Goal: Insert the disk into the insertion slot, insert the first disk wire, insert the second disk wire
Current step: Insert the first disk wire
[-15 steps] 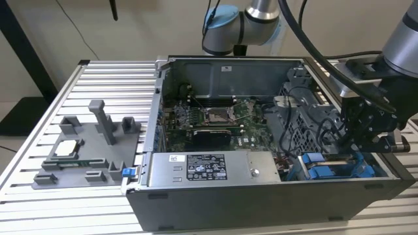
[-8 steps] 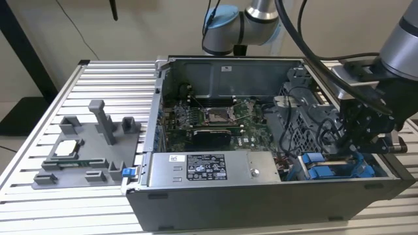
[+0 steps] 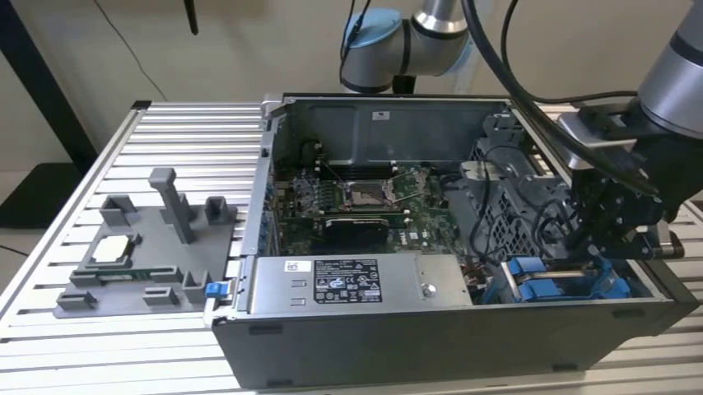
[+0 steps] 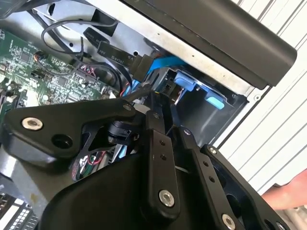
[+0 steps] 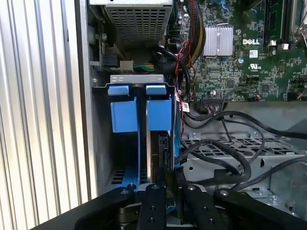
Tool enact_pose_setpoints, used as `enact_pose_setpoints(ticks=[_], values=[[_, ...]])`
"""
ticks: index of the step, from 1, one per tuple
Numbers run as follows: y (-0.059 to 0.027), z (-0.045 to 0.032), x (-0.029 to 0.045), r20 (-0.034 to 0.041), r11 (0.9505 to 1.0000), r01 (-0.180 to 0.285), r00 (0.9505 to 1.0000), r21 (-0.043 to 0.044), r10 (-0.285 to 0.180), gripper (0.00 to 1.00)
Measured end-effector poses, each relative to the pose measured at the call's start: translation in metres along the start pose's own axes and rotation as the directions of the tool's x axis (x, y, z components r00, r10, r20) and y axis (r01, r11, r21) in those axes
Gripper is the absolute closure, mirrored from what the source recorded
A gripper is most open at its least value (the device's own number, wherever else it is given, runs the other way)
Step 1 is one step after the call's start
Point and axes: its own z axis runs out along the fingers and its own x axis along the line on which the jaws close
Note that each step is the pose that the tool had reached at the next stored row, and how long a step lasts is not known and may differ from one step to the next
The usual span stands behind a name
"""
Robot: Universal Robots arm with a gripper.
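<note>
The disk (image 5: 161, 143) sits on edge in its blue carrier (image 5: 159, 112) inside the insertion slot (image 5: 139, 80), beside a second blue carrier (image 5: 123, 114). In the exterior view the slot (image 3: 555, 284) is at the case's front right corner, and my gripper (image 3: 588, 247) hangs just above it. In both wrist views my gripper (image 5: 171, 176) (image 4: 152, 103) is at the disk's exposed end, fingers close together on a black disk wire (image 5: 192, 146) that runs in from the cable bundle. A black plug on a black flat cable (image 4: 160, 64) lies just past the fingertips.
The open case holds the motherboard (image 3: 351, 202), a grey labelled power-supply box (image 3: 351, 284) and a perforated metal cage (image 5: 240, 153) crossed by black cables. A grey fixture with parts (image 3: 121, 263) stands on the slatted table at the exterior view's left. Part of a hand (image 4: 288, 196) shows beside the case.
</note>
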Motion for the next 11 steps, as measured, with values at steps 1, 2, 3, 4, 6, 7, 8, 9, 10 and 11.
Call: enact_pose_setpoints(ticks=[1,2,3,4,6,7,8,9,10,11], values=[[-0.0001,0.0008,0.0001,0.0003,1.0,0.0,1.0,0.0,0.0,1.0],[0.0,0.0018,0.0001,0.0005,1.0,0.0,1.0,0.0,0.0,1.0],[0.0,0.0027,0.0002,0.0002,1.0,0.0,1.0,-0.0001,0.0,1.0],[0.0,0.0035,0.0002,0.0,1.0,0.0,1.0,-0.0001,0.0,1.0],[-0.0002,0.005,0.0002,0.0,1.0,0.0,1.0,-0.0001,0.0,1.0],[-0.0003,0.0055,0.0003,-0.0005,1.0,0.0,1.0,-0.0001,0.0,1.0],[-0.0004,0.006,0.0003,-0.0006,1.0,0.0,1.0,-0.0001,0.0,1.0],[-0.0006,0.0065,0.0003,-0.0005,1.0,0.0,1.0,-0.0001,0.0,1.0],[-0.0006,0.0073,0.0004,-0.0005,1.0,0.0,1.0,-0.0001,0.0,1.0],[-0.0006,0.0082,0.0004,0.0,1.0,0.0,1.0,-0.0001,0.0,1.0]])
